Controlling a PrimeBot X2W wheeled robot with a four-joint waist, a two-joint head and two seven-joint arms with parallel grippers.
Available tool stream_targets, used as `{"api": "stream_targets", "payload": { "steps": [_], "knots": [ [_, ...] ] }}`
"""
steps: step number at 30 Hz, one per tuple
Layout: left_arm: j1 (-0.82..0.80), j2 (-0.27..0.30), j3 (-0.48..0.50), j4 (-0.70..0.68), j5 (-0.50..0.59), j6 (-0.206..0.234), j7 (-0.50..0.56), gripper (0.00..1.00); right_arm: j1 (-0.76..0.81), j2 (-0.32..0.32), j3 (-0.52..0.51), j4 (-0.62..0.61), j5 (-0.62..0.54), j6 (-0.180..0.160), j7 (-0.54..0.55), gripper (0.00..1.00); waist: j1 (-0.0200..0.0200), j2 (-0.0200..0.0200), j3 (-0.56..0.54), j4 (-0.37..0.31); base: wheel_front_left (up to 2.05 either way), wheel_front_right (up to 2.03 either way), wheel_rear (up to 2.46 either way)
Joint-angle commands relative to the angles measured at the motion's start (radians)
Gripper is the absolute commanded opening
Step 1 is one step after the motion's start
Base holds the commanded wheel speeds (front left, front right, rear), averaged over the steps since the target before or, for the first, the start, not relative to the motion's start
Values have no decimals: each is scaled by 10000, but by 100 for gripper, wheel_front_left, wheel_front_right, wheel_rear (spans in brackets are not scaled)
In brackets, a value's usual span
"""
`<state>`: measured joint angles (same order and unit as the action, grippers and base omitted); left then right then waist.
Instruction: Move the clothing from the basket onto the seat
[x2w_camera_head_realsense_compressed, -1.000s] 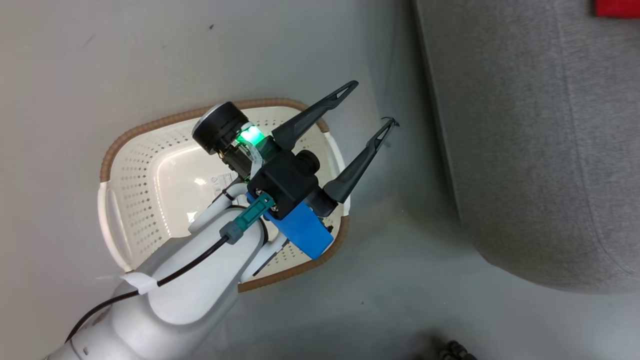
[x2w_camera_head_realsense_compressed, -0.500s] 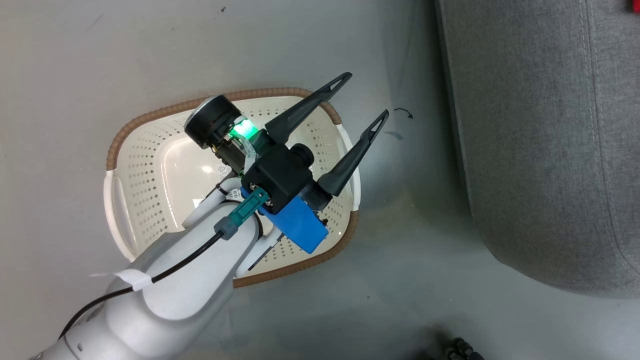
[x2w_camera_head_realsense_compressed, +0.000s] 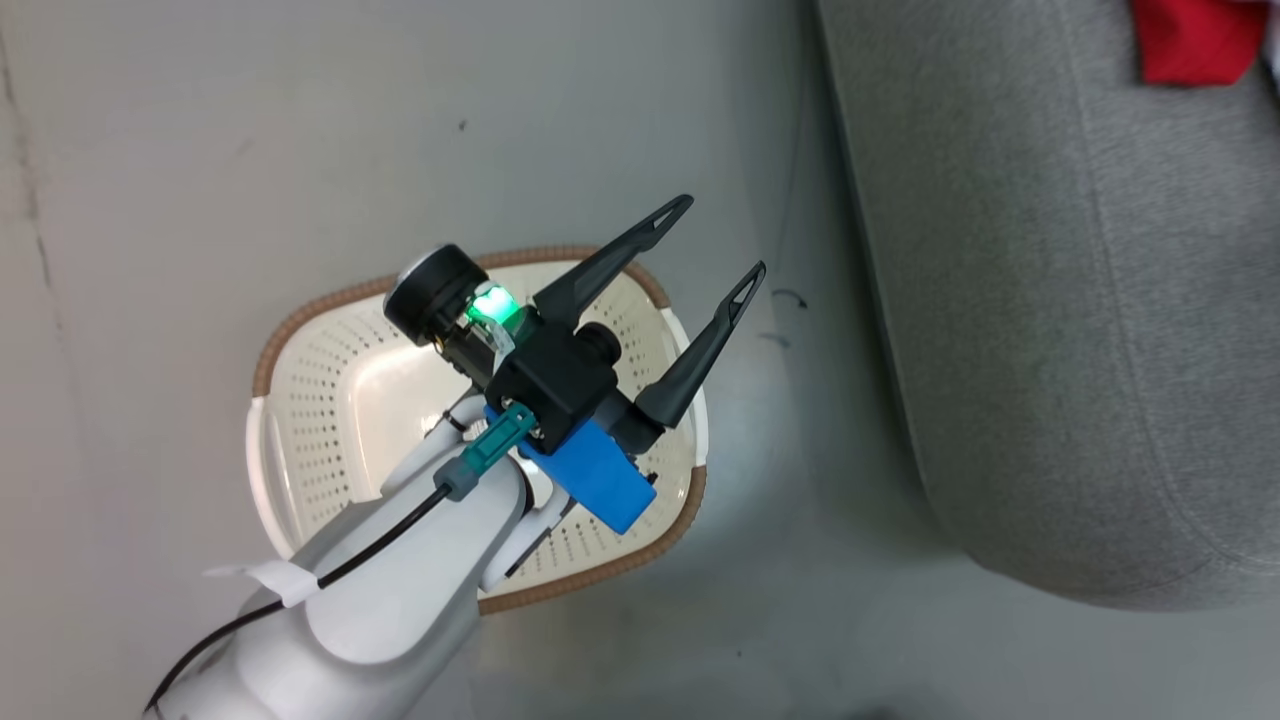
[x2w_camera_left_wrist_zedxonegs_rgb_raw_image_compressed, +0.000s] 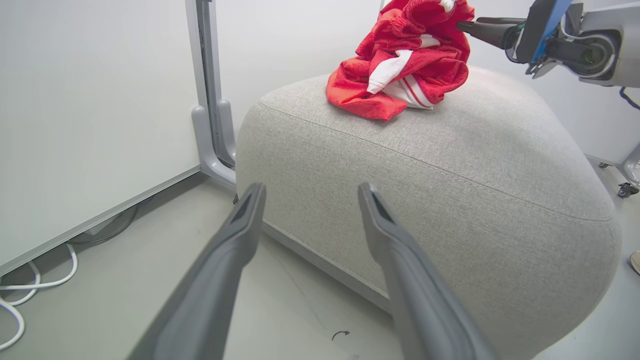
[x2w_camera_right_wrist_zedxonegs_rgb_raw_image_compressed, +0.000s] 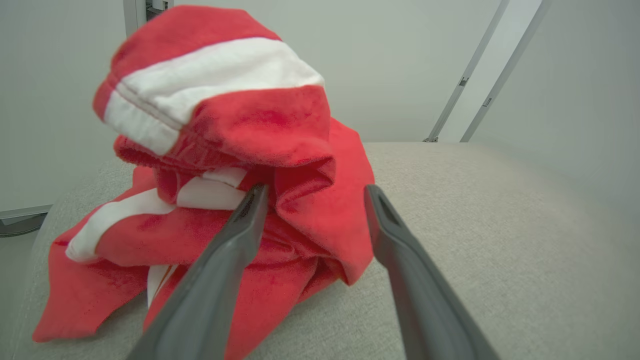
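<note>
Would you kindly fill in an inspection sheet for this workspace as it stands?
Surface: smooth grey floor.
Job's things: basket on the floor, no clothing seen inside, part hidden by the left arm; red-and-white clothing heaped on the seat.
Clutter: one small dark curl on the floor beside the seat.
Pincers: left pincer open, held over the basket's edge; right pincer open, fingers either side of a clothing fold.
Cables: black cable taped along the left arm; white cables on the floor.
Surroundings: white wall panel, grey metal post, a caster.
</note>
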<state>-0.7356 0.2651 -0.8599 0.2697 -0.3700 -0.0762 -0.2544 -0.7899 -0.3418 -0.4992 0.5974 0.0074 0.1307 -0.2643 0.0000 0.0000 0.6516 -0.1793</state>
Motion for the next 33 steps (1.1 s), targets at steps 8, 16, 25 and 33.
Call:
{"api": "stream_targets", "payload": {
  "steps": [8, 16, 25, 33],
  "knots": [
    [952, -278, 599, 57, -289, 194, -113, 100, 2234, 531, 450, -1507, 350, 1, 2, 100, 0, 0, -1754, 142, 0, 0, 0],
    [2412, -418, 2115, -298, -230, 374, -117, 100, 3692, 1138, 1641, -3008, 590, 1, 2, 100, 0, 0, -3082, 680, 0, 0, 0],
    [3804, -795, 3848, -499, 228, 321, -117, 100, 4810, 1784, 2848, -4030, 672, 3, 2, 100, 0, 0, -4165, 1401, 0, 0, 0],
    [4802, -1240, 5379, -290, 682, 97, -110, 100, 5712, 2166, 3703, -4662, 777, 1, 2, 100, 0, 0, -5014, 2011, 0, 0, 0]
  ]
}}
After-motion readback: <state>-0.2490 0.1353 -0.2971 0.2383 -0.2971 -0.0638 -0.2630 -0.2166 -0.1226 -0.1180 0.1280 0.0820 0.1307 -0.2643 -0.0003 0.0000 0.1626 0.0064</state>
